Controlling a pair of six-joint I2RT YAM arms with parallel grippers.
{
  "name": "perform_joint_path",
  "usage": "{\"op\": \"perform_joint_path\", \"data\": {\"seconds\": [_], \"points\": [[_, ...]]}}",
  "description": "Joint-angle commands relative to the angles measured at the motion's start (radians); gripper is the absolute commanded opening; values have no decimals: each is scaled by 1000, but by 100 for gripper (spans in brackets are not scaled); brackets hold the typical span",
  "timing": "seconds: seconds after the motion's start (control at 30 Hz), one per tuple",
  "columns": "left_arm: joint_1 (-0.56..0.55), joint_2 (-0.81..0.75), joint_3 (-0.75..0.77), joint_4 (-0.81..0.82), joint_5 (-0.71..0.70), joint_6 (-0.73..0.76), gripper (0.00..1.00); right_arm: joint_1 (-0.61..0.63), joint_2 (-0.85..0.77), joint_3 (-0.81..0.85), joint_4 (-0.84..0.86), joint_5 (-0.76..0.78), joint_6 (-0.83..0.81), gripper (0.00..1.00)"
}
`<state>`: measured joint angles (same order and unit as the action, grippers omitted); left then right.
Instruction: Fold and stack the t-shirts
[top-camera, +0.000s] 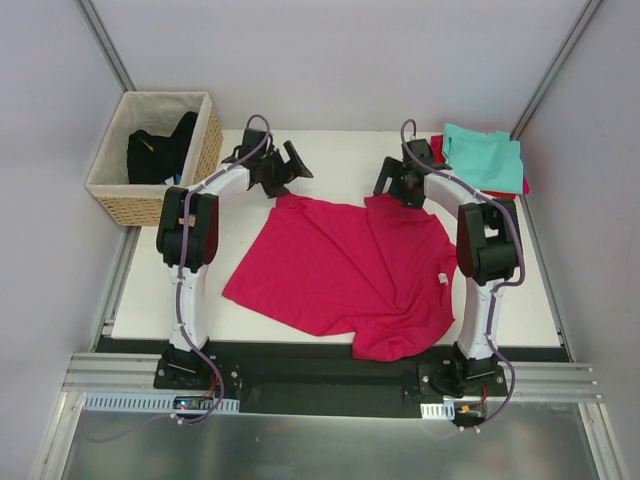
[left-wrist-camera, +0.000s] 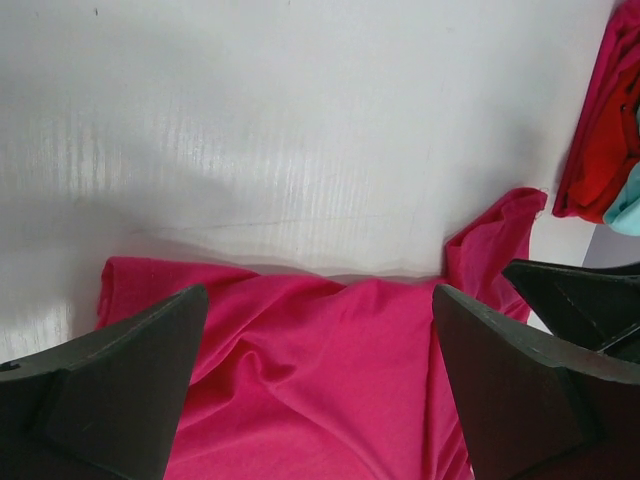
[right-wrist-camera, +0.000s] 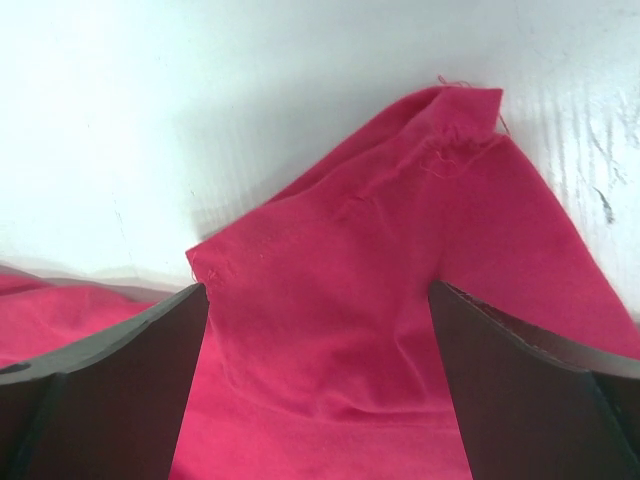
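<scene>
The big soft pink t-shirt (top-camera: 350, 270) lies spread out right of the woven wicker basket (top-camera: 150, 205), with the left claw (top-camera: 283, 170) and right claw (top-camera: 395, 185) wide open and empty over its far edge, so each should pinch one corner firmly.

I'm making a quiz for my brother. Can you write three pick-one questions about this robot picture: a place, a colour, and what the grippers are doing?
1. Where is the wicker basket?
A) far left corner B) far right corner C) near edge, middle
2. What colour is the t-shirt lying on the red t-shirt?
A) yellow B) teal C) black
3. How are the left gripper and right gripper over the magenta-pink t-shirt?
A) both open, empty B) both shut on cloth C) one open, one shut
Answers: 1 A, it stands far left. 2 B, the teal t-shirt tops the red. 3 A, wrist views show jaws wide, gripping nothing.
</scene>
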<state>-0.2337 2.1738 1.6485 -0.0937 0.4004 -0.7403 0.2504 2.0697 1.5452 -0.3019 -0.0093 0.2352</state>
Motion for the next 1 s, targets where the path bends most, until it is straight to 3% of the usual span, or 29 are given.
{"op": "perform_joint_path", "data": {"seconds": [0.0, 0.2, 0.73, 0.97], "points": [[-4, 30, 34, -12, 0, -11, 95, -8, 32, 56, 23, -43, 27, 96], [-4, 21, 25, -32, 8, -2, 94, -11, 41, 53, 24, -44, 27, 96], [-6, -255, -153, 12, 92, 6, 96, -14, 15, 42, 35, -49, 24, 96], [-6, -184, -164, 17, 90, 4, 96, -14, 9, 41, 32, -52, 24, 96]]}}
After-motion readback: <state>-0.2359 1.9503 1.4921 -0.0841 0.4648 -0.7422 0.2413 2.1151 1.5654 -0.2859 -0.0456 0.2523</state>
